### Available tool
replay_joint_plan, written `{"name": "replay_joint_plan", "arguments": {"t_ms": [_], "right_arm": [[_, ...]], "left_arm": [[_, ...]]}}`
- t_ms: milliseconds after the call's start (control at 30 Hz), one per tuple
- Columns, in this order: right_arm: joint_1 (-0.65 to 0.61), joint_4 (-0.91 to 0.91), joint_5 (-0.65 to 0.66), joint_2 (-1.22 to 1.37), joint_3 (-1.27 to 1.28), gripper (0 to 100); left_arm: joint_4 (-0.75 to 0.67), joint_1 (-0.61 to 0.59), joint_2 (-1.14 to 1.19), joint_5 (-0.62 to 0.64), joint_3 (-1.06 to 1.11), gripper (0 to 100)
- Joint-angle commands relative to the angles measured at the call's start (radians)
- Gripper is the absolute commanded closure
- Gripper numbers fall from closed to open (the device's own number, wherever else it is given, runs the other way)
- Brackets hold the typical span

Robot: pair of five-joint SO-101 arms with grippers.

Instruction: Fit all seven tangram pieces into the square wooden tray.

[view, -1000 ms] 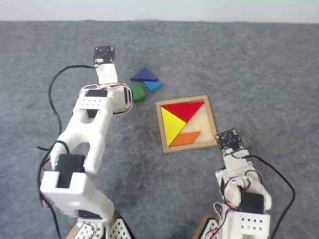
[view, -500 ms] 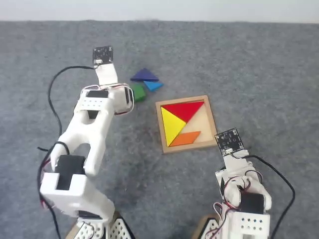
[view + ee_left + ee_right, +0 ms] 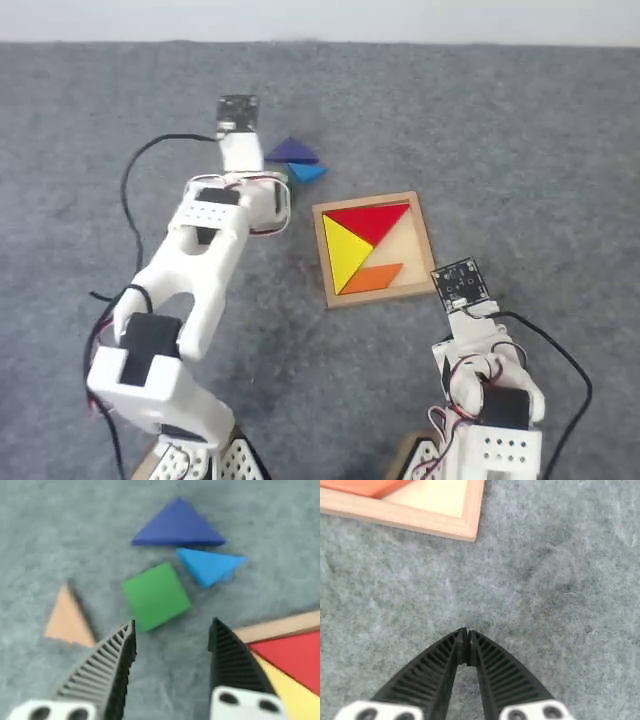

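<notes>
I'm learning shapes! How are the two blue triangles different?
The dark blue triangle is bigger; the light blue triangle is smaller. The dark blue triangle lies farther from the wooden tray, the light blue triangle nearer. Both lie on the grey mat, outside the tray.

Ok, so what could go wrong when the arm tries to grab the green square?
The green square lies close beside the light blue triangle, so one of the left gripper's open fingers could bump that triangle coming down. The square also sits slightly turned to the fingers, so they might pinch its corners and it could twist or slip.
</notes>
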Motion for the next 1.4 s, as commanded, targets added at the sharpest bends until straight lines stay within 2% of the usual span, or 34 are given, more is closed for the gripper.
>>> {"name": "replay_joint_plan", "arguments": {"t_ms": [0, 133, 300, 400, 733, 900, 1167, 1367], "right_arm": [[-0.004, 0.002, 0.008, -0.015, 0.017, 99.1], [-0.004, 0.002, 0.008, -0.015, 0.017, 99.1], [-0.004, 0.002, 0.008, -0.015, 0.017, 99.1], [-0.002, 0.002, 0.008, -0.015, 0.017, 99.1], [-0.004, 0.002, 0.008, -0.015, 0.017, 99.1], [-0.004, 0.002, 0.008, -0.015, 0.017, 99.1], [-0.004, 0.002, 0.008, -0.015, 0.017, 99.1], [-0.004, 0.002, 0.008, -0.015, 0.017, 99.1]], "left_arm": [[-0.049, 0.026, -0.049, -0.026, -0.054, 76], [0.006, -0.018, 0.038, -0.072, -0.15, 76], [0.262, -0.044, 0.164, 0.002, -0.383, 75], [0.331, -0.031, 0.233, 0.006, -0.476, 75], [0.342, 0.018, 0.391, -0.002, -0.618, 75], [0.344, -0.014, 0.437, 0.005, -0.647, 76], [0.45, -0.118, 0.359, 0.031, -0.659, 76], [0.454, -0.141, 0.264, -0.014, -0.584, 76]]}}
